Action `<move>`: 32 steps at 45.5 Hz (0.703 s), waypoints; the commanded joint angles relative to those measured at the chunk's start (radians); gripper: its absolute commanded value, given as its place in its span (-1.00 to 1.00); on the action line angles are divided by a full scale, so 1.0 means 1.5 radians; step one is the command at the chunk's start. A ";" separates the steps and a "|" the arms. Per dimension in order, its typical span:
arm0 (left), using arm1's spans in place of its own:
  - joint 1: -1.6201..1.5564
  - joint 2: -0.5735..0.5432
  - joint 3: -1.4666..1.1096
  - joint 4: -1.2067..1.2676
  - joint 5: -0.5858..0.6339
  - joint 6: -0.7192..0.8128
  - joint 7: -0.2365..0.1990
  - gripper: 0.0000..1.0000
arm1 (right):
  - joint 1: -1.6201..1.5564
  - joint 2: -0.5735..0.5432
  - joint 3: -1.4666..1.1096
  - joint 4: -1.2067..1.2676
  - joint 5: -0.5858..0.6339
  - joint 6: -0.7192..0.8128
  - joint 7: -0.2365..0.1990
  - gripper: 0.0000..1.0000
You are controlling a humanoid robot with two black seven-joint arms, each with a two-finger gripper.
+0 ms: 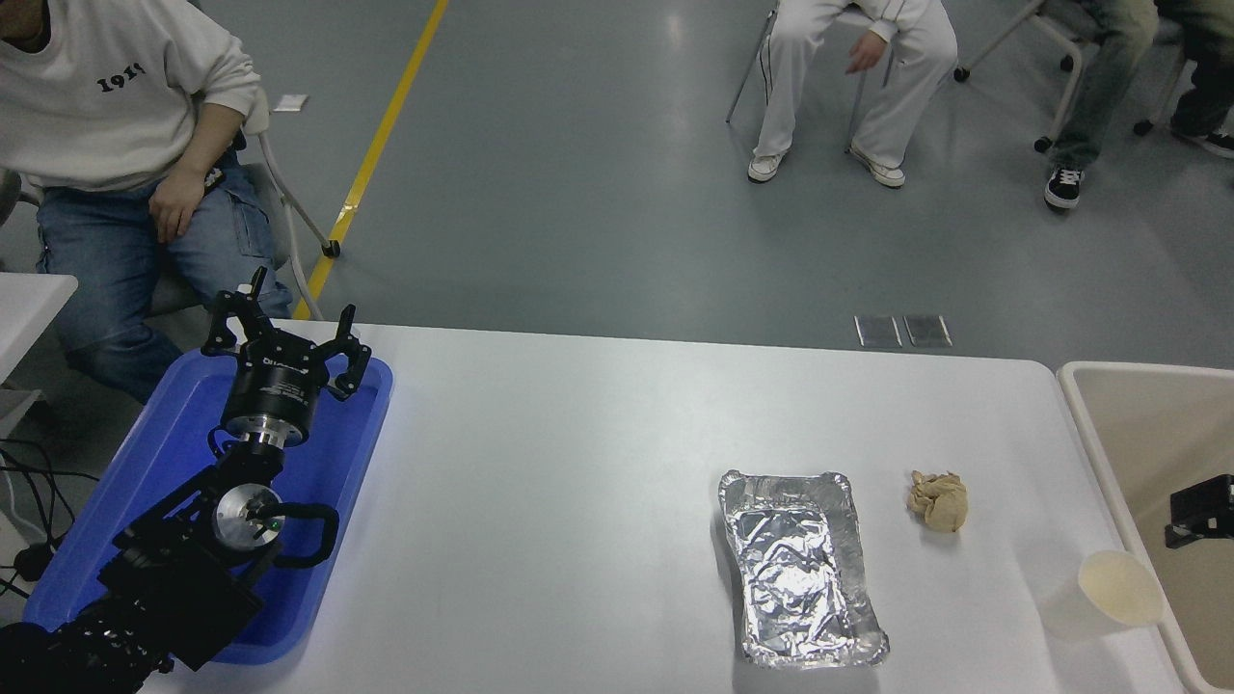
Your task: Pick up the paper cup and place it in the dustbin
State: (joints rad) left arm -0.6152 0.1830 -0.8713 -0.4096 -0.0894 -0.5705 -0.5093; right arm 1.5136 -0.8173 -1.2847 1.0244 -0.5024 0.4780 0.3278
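Observation:
The white paper cup (1107, 595) stands upright near the table's front right corner, its cream mouth facing up. The beige dustbin (1089, 424) stands just past the table's right edge, partly cut off by the picture. A black tip of my right gripper (1200, 509) pokes in from the right edge over the dustbin, above and right of the cup; its fingers are out of frame. My left gripper (284, 333) is parked open over the blue tray at the lower left, holding nothing.
A crinkled foil tray (798, 567) lies left of the cup, with a crumpled tan paper ball (937, 498) between them and further back. The blue plastic tray (328, 482) sits at the table's left. People sit on chairs beyond the far edge.

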 commanded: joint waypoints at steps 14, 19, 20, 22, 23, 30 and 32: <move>0.000 0.000 0.000 0.000 -0.001 0.000 0.000 1.00 | -0.155 0.011 0.102 -0.068 -0.004 -0.058 0.000 0.99; 0.000 0.000 0.000 0.000 0.000 0.000 0.000 1.00 | -0.173 0.012 0.112 -0.070 -0.001 -0.058 0.000 0.99; 0.000 0.000 0.000 0.000 0.000 0.000 0.000 1.00 | -0.175 0.012 0.115 -0.070 -0.001 -0.058 -0.001 0.99; 0.000 0.000 0.000 0.000 0.000 0.000 0.000 1.00 | -0.178 0.012 0.118 -0.070 -0.001 -0.058 -0.001 0.99; 0.000 0.001 0.000 0.000 -0.001 0.000 0.000 1.00 | -0.179 0.012 0.120 -0.070 -0.001 -0.058 -0.001 0.99; 0.000 0.000 0.000 0.000 -0.001 0.000 0.000 1.00 | -0.180 0.012 0.123 -0.070 -0.001 -0.058 0.000 0.99; 0.000 0.000 0.000 0.000 -0.001 0.000 0.000 1.00 | -0.181 0.012 0.123 -0.070 0.000 -0.058 0.000 0.99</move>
State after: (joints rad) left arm -0.6151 0.1830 -0.8713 -0.4095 -0.0894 -0.5706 -0.5093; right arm 1.2662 -0.8001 -1.1179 0.9260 -0.5052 0.3944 0.3279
